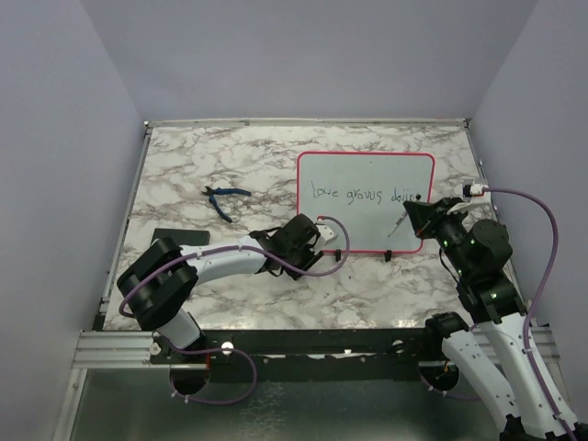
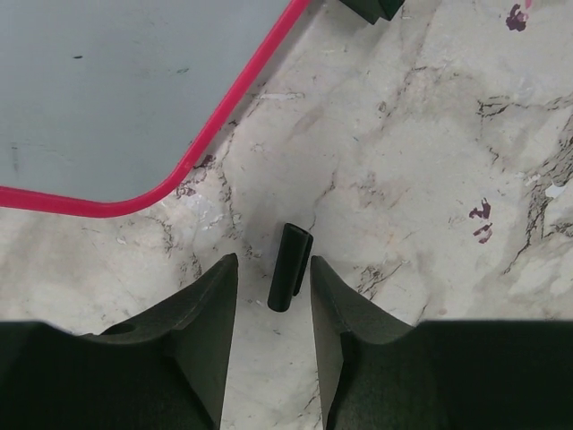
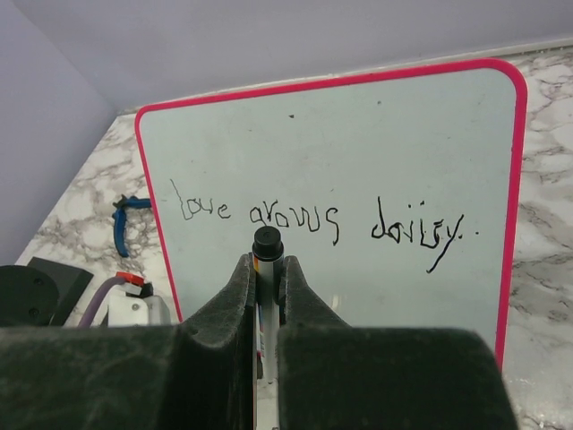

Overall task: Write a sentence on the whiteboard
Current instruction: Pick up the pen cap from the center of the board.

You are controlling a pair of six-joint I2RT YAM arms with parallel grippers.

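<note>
The whiteboard [image 1: 366,165] with a red-pink frame stands upright at the back right of the marble table. The sentence [image 1: 363,193], thin dark handwriting, reads "Love grows daily" across it. My right gripper [image 1: 411,213] is in front of the board's right part, shut on a marker [image 1: 397,224]. In the right wrist view the marker [image 3: 267,246] sits between my right gripper's [image 3: 267,264] fingers, in front of the sentence [image 3: 322,219] on the board [image 3: 358,134]. My left gripper [image 1: 312,243] is open, low over the table by the board's lower left corner [image 2: 107,90]. A black marker cap [image 2: 291,266] lies on the table between the left gripper's [image 2: 273,269] fingertips.
Blue-handled pliers [image 1: 225,197] lie left of the board. A dark flat pad [image 1: 179,237] lies near the left arm. Two black clips [image 1: 342,253] stick out from the board's lower edge. Grey walls close in the table on the left, back and right.
</note>
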